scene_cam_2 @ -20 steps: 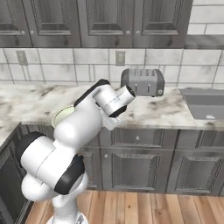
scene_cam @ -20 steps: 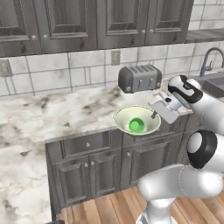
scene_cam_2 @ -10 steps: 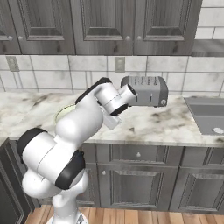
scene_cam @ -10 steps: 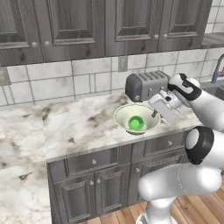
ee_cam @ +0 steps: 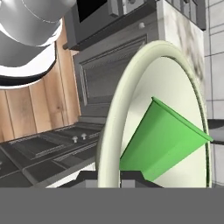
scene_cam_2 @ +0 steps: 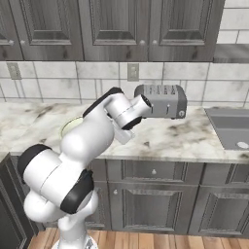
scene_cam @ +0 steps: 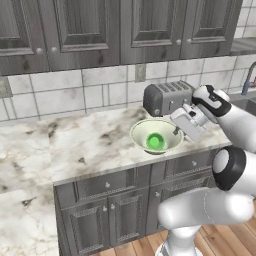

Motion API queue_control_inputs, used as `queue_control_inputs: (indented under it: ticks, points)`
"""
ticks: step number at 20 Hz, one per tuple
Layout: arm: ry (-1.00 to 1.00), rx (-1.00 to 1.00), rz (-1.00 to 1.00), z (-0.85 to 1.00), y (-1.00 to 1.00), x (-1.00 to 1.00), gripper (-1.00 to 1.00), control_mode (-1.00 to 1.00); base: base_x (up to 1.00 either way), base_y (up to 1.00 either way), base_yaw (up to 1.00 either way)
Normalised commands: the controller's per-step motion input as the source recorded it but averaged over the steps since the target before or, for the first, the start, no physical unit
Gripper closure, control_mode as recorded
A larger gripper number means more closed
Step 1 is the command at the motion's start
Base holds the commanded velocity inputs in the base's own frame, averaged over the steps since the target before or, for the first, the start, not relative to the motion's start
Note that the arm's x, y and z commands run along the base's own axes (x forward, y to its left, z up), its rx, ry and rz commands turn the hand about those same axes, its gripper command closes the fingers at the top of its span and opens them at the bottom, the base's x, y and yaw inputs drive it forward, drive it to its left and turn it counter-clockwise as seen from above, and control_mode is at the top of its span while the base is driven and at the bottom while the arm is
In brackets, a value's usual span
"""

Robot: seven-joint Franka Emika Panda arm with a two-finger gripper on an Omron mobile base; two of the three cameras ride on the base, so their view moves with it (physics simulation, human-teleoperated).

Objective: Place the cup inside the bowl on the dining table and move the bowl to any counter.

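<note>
Glossy white arm (scene_cam: pixel 200 210) with rounded dark joints.

No words, brands or numbers can be read anywhere — not in any of the three views. The toaster (scene_cam: pixel 167 96), the cupboard doors (scene_cam: pixel 75 30) and the bowl (scene_cam: pixel 156 136) carry no lettering or labels — all plain.

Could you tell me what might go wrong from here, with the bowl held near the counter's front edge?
The end effector pinches only the bowl rim, so the bowl could tip or slip.

The bowl is at the counter front edge; set down there, it might fall.

The cup stands loose inside and could topple; the toaster is close behind.
</note>
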Motion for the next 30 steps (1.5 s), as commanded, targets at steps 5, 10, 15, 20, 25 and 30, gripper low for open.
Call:
queue_control_inputs:
  ticks: [5, 10, 15, 20, 25, 30]
  points:
    - [0.00, 0.00, 0.00, 0.00, 0.00, 0.00, 1.00, -1.00, 0.00, 0.00, 0.00]
    - [0.00, 0.00, 0.00, -0.01, 0.00, 0.00, 1.00, -1.00, 0.00, 0.00, 0.00]
    - [0.05, 0.03, 0.04, -0.10, 0.00, 0.05, 1.00, -1.00, 0.00, 0.00, 0.00]
    - [0.10, 0.05, 0.10, -0.18, -0.05, 0.03, 1.00, -1.00, 0.00, 0.00, 0.00]
    - [0.02, 0.02, 0.06, -0.10, -0.01, 0.23, 1.00, -1.00, 0.00, 0.00, 0.00]
    - [0.00, 0.06, 0.00, -0.01, 0.00, 0.14, 1.00, -1.00, 0.00, 0.00, 0.00]
